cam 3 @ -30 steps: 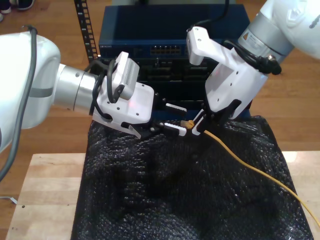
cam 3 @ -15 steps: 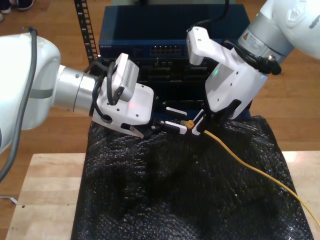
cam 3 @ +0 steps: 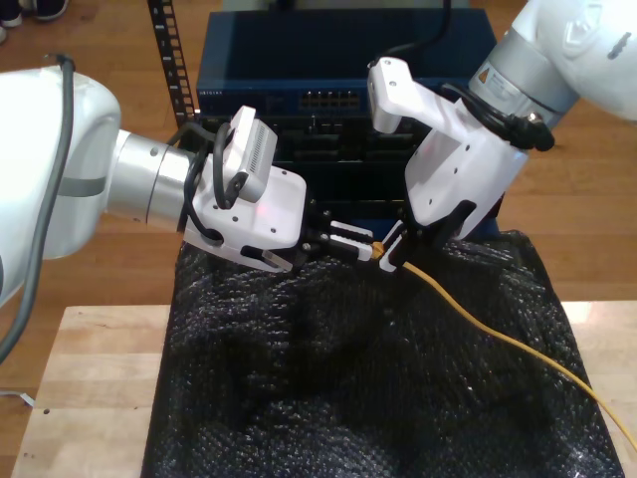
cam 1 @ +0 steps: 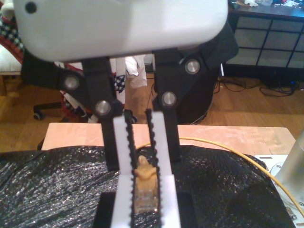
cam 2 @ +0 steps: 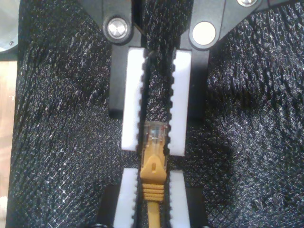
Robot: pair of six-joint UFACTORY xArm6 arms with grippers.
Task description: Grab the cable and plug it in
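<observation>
1. where the plug [cam 2: 155,134] sits between the pads, contact can't be read: my second gripper [cam 2: 155,142] is narrow around its clear tip, touching or just off, cannot tell.
2. my first gripper [cam 1: 142,199] is clamped on the cable [cam 2: 153,173] at the boot; that wrist view is blurry, so plug detail is lost.
3. ext. view: plug is mostly hidden between both sets of fingers, above the black cover [cam 3: 328,378]; the cable runs off at the exterior view's right edge.
4. vs 0.5 s ago: my second gripper's jaws have drawn closer together; my first gripper has shifted slightly toward the exterior view's left.
</observation>
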